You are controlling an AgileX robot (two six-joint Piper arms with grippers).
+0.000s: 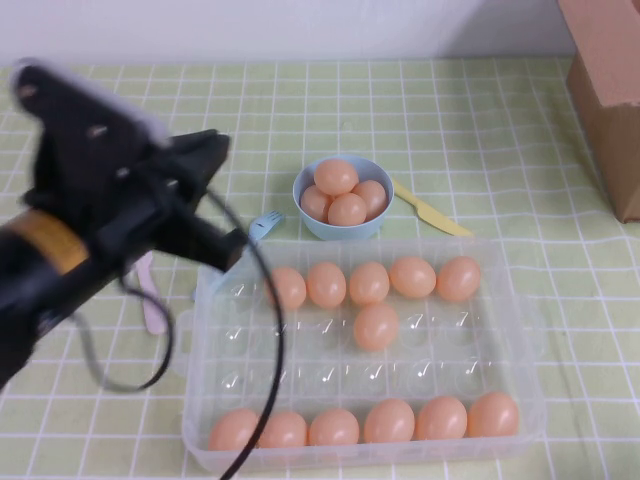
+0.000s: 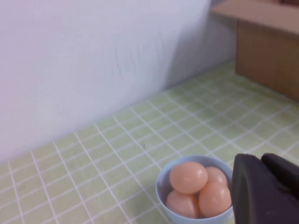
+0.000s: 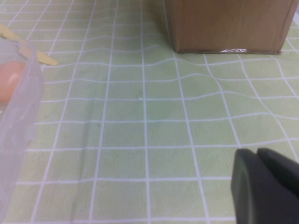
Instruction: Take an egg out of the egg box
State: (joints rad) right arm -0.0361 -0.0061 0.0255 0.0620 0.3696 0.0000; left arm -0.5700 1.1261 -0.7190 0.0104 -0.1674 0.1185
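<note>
1. The large clear plastic egg box [image 1: 205, 440], a rectangular tray with rows of dimpled cups, lies on the table [image 1: 470, 140], which is covered by a light-green cloth gridded with white lines.
2. Smooth orange-tan eggs fill part of the egg box: five in the row farthest from the robot, six in the nearest row, and one lone egg [image 1: 376, 326] in the second row from the far side, just below the middle of the far row.
3. A small light-blue bowl [image 1: 344, 228] stands just beyond the egg box's far edge and holds four more orange-tan eggs, piled together.
4. A flat yellow plastic knife [image 1: 432, 212] lies beside the bowl, toward the right of the egg box's far edge; a small blue plastic fork [image 1: 262, 226] lies on the bowl's other side, partly hidden by the arm.
5. A pale pink plastic utensil [image 1: 152, 300] lies on the table left of the egg box.
6. A brown cardboard box [image 1: 612, 90] stands well beyond the egg box's far right corner.
7. The left pincer [image 1: 210, 200] hangs above the egg box's far left corner, raised off it — it carries no egg, and its black fingers look closed together.
8. The right pincer [image 3: 268, 189] shows only in its own wrist view, low over bare table to the right of the egg box — clenched, with nothing between its fingers.
</note>
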